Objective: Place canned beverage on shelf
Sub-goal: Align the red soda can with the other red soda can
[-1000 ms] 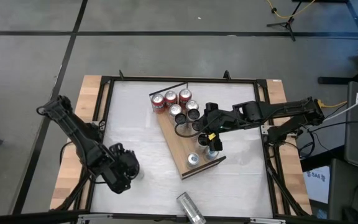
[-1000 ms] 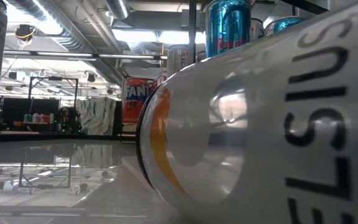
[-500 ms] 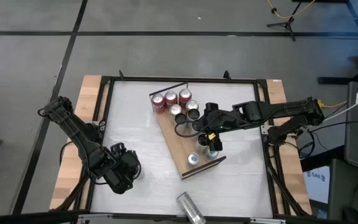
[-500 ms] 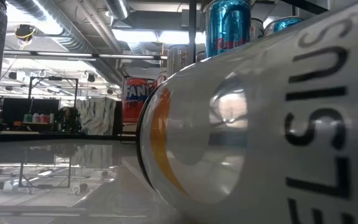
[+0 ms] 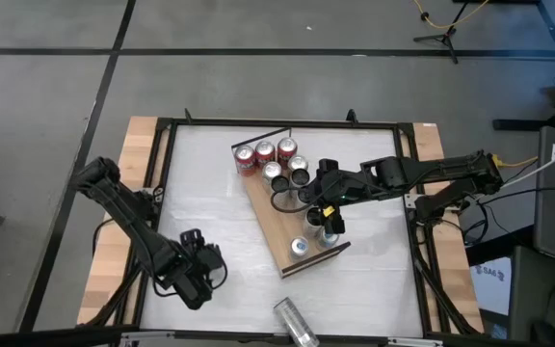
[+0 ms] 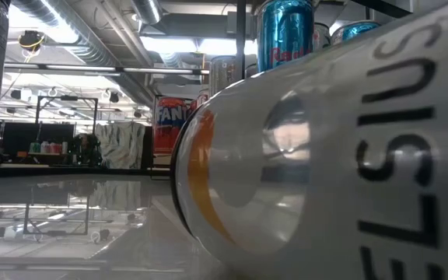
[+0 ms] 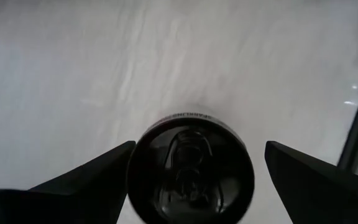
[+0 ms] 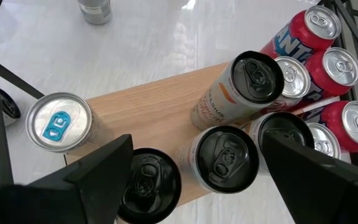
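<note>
Your can this time is the black-topped one (image 7: 190, 171) standing upright on the white bench (image 5: 210, 193), near the front-left part of it and well apart from the shelf (image 5: 287, 217). Your left hand (image 5: 203, 273) hangs right over it with its fingers (image 7: 86, 174) spread wide to either side of the lid; neither finger touches the can, so nothing is gripped.

The shelf lies at a slant across the middle of the bench, its thin black rail (image 5: 258, 137) at the far end. At that far end you can see three red cans (image 8: 312, 28) bunched together, with silver-topped cans (image 8: 291, 76) and black-topped cans (image 8: 224, 159) just beside them toward the middle of the board. Nearer the front end stands a can with a blue tab (image 8: 58, 122).

Your right hand (image 5: 318, 196) reaches in over the middle of the shelf, above the black-topped cans, its fingers (image 8: 95, 165) held apart and holding nothing.

One more silver can (image 5: 295, 322) lies on its side at the front edge of the bench, so close to the low camera that it fills most of that view, with a blue can (image 6: 285, 33) showing behind it
</note>
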### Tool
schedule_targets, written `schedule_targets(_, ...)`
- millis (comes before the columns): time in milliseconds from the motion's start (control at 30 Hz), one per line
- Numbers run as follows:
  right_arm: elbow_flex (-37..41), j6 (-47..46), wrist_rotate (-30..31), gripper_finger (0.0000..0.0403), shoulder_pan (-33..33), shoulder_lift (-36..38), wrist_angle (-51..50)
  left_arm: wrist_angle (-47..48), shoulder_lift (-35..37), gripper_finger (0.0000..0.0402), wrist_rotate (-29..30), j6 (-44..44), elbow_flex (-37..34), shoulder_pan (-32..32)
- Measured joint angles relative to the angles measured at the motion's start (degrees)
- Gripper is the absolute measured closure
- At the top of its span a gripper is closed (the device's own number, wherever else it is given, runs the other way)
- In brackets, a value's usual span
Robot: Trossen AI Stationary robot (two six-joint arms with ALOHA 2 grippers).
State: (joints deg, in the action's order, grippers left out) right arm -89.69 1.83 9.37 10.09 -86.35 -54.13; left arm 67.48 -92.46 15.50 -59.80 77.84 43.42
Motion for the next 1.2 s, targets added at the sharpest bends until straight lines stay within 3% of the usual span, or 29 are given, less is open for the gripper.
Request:
schedule_targets(333,0.0,0.0,0.0,0.0049,0.0,0.0,0.0,0.1,-1.9,0.0063,-0.5,0.0,0.0,-0.3)
schedule_targets(767,0.0,0.0,0.0,0.0049,0.0,0.0,-0.1,0.6,-1.6,0.0165,-8.3,-0.1,0.1,-4.7)
schedule_targets(867,0.0,0.0,0.0,0.0049,0.0,0.0,-0.9,0.2,-1.4,0.0167,-10.3,0.3,0.1,-6.8)
schedule_targets(1033,-0.3,0.0,0.0,0.0049,0.0,0.0,-4.3,-0.8,-1.2,0.0167,-12.1,4.9,1.6,-10.3)
schedule_targets(1200,-2.3,0.0,0.0,0.0049,0.0,0.0,-6.5,-0.1,-1.1,0.0167,-10.2,13.4,8.8,-14.9)
